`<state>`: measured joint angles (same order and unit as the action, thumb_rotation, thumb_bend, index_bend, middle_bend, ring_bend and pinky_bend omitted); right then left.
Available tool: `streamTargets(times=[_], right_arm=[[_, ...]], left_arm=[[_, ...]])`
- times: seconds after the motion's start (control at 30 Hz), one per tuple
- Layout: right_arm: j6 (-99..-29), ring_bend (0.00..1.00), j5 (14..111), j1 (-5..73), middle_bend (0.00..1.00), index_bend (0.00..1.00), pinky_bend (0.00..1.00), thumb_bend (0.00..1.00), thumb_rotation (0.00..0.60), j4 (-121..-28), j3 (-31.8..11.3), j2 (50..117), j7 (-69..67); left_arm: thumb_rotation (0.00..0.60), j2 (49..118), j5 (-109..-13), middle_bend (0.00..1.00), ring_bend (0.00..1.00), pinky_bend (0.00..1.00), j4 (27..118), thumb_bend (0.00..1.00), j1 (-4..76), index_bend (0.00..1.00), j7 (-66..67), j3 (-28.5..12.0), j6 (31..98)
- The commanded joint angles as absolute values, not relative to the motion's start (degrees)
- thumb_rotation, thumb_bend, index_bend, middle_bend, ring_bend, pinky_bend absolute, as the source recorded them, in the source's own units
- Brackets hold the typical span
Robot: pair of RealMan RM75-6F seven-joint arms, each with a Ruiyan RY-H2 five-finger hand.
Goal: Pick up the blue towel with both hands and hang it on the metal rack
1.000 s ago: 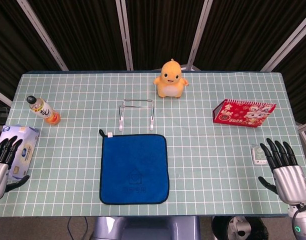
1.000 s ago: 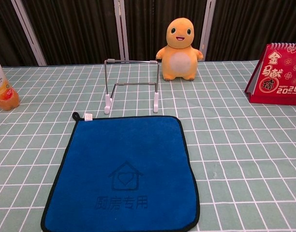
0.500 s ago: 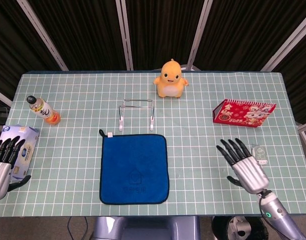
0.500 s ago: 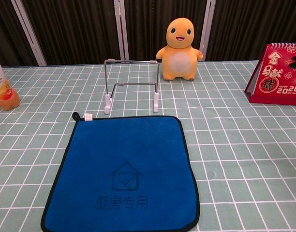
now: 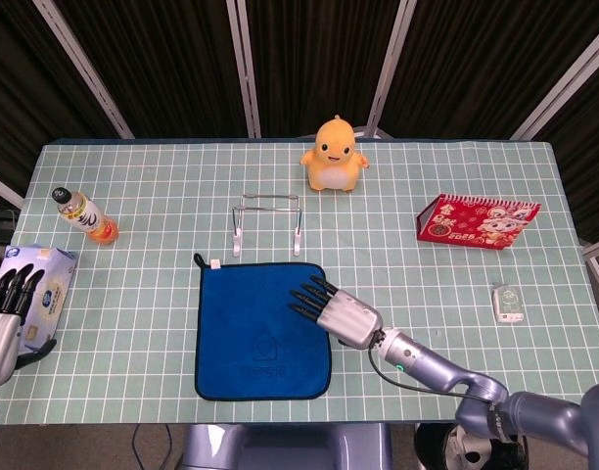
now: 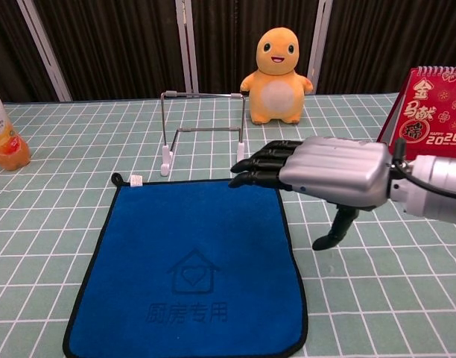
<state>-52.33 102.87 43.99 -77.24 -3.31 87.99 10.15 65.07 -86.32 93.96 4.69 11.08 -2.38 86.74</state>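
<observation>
The blue towel [image 5: 261, 329] [image 6: 191, 266] lies flat on the table, its loop tag at the far left corner. The metal rack [image 5: 267, 221] [image 6: 202, 130] stands upright just behind it. My right hand [image 5: 335, 308] [image 6: 325, 173] hovers over the towel's far right corner, fingers straight and apart, thumb hanging down, holding nothing. My left hand [image 5: 4, 318] stays at the table's left edge beside a tissue pack, fingers extended and apart, far from the towel; the chest view does not show it.
An orange plush toy [image 5: 334, 155] stands behind the rack. A red calendar [image 5: 477, 221] sits at the right, a small white device [image 5: 508, 303] near the right edge. A bottle [image 5: 84, 215] and a tissue pack [image 5: 42, 290] are at the left.
My right hand has swept from the table's right edge leftward to the towel's far right corner. The left hand has barely moved. The towel has not moved.
</observation>
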Motion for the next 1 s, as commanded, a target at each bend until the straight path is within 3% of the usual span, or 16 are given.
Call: streamTargets(times=[0.03, 1.0], right_arm=[[-50.35, 0.0, 102.34, 46.34, 0.0, 0.07, 0.0, 0.13, 0.6, -72.85, -3.6, 91.79, 9.45], [-51.42, 0.0, 100.93, 50.96, 0.0, 0.1, 0.0, 0.13, 0.6, -62.6, -1.01, 99.55, 9.01]], left_arm=[[0.6, 65.15, -85.92, 0.0, 0.0, 0.0, 93.72, 0.0, 4.7, 0.0, 11.01, -2.49, 86.51], [0.6, 66.27, -84.7, 0.0, 0.0, 0.0, 93.02, 0.0, 5.2, 0.0, 12.7, -2.62, 85.33]])
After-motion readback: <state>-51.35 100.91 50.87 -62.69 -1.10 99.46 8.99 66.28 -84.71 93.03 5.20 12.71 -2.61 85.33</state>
